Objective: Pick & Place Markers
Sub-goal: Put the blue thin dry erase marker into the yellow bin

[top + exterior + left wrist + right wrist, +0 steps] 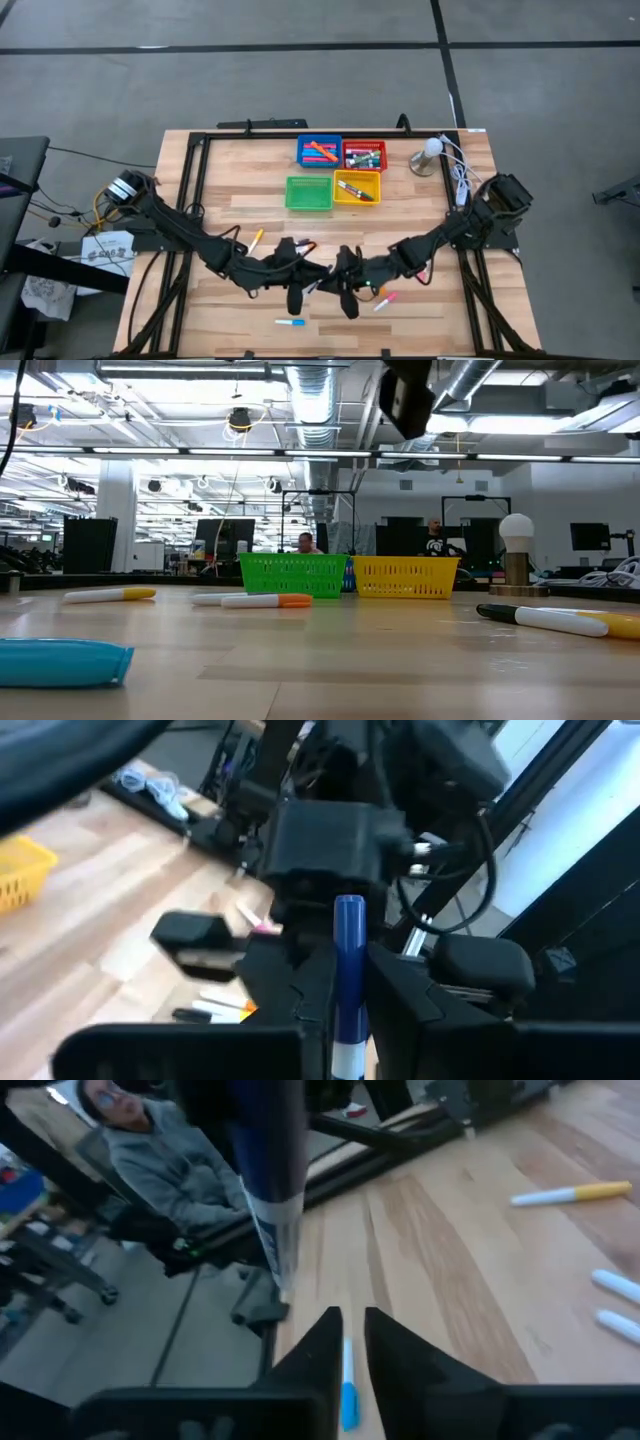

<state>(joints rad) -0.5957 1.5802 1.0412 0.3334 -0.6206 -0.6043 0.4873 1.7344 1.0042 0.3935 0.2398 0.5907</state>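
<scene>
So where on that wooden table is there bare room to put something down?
Bare wood lies between the square green plastic tray and the table's left edge. The near middle is crowded: both dark arms meet there among scattered markers.

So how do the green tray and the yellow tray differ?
The green tray looks empty; the yellow tray holds a few markers. In the high view green sits left of yellow. Both are square, latticed and side by side.
</scene>
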